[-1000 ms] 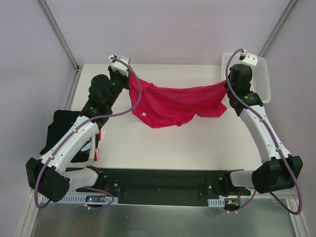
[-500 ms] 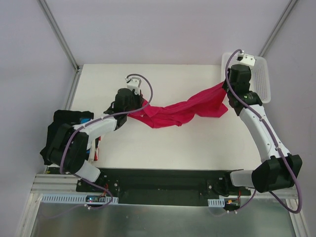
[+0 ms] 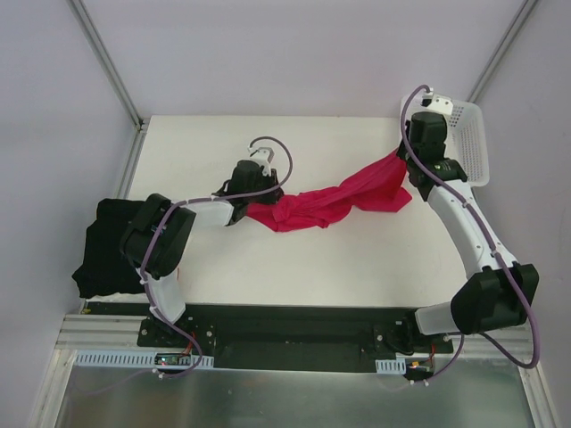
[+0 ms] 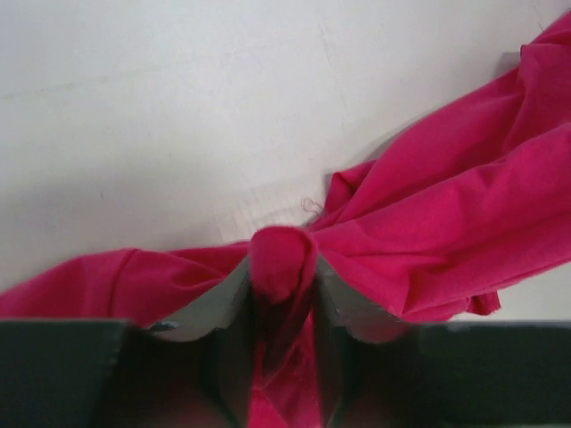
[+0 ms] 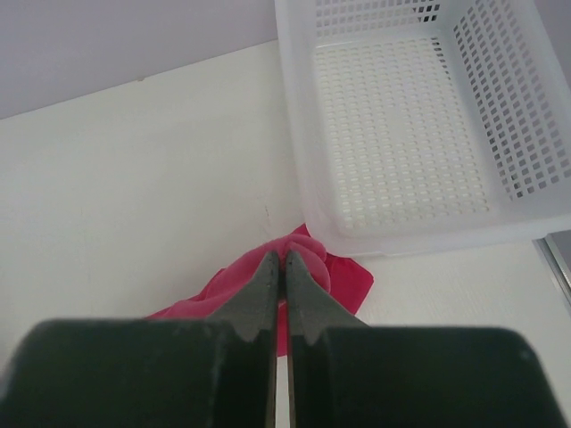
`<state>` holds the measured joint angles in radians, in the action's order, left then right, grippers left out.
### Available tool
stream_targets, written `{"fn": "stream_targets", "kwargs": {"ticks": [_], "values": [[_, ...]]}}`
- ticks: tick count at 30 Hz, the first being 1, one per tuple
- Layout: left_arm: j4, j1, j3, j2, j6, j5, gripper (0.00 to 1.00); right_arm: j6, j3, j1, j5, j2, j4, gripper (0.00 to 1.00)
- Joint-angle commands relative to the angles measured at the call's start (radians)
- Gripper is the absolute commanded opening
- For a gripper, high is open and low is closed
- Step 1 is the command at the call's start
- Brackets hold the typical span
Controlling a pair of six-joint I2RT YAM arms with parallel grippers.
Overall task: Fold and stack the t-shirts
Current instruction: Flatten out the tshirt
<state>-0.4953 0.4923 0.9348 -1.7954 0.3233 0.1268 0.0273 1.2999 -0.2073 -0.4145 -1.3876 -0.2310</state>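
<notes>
Top external: one crimson tee (image 3: 330,201) bunched mid-table, strung between both grippers; one black tee (image 3: 107,245) heaped at left edge of table (image 3: 312,259). Left gripper (image 4: 281,267) fingers narrow, pinching crimson fold. Right gripper (image 5: 281,260) fingers nearly together on raised corner. One white basket (image 5: 299,107) just beyond.
</notes>
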Motion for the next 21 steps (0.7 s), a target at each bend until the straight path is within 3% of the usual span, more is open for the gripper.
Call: {"fn": "stream_targets", "kwargs": {"ticks": [1, 4, 7, 13, 21], "values": [[-0.026, 0.008, 0.107, -0.03, 0.036, 0.056, 0.48, 0.005, 0.064, 0.0, 0.011, -0.025, 0.044, 0.01], [0.007, 0.008, 0.163, -0.036, 0.02, 0.065, 0.73, -0.007, 0.064, -0.001, 0.023, -0.044, 0.044, 0.01], [0.04, 0.008, 0.211, -0.027, -0.001, 0.054, 0.82, -0.013, 0.065, -0.001, 0.031, -0.068, 0.042, 0.01], [0.113, 0.008, 0.226, 0.039, -0.068, -0.001, 0.81, -0.021, 0.065, -0.001, 0.039, -0.083, 0.035, 0.01], [0.188, 0.008, 0.125, 0.168, -0.156, -0.098, 0.79, -0.012, 0.058, -0.001, 0.04, -0.088, 0.029, 0.01]]}}
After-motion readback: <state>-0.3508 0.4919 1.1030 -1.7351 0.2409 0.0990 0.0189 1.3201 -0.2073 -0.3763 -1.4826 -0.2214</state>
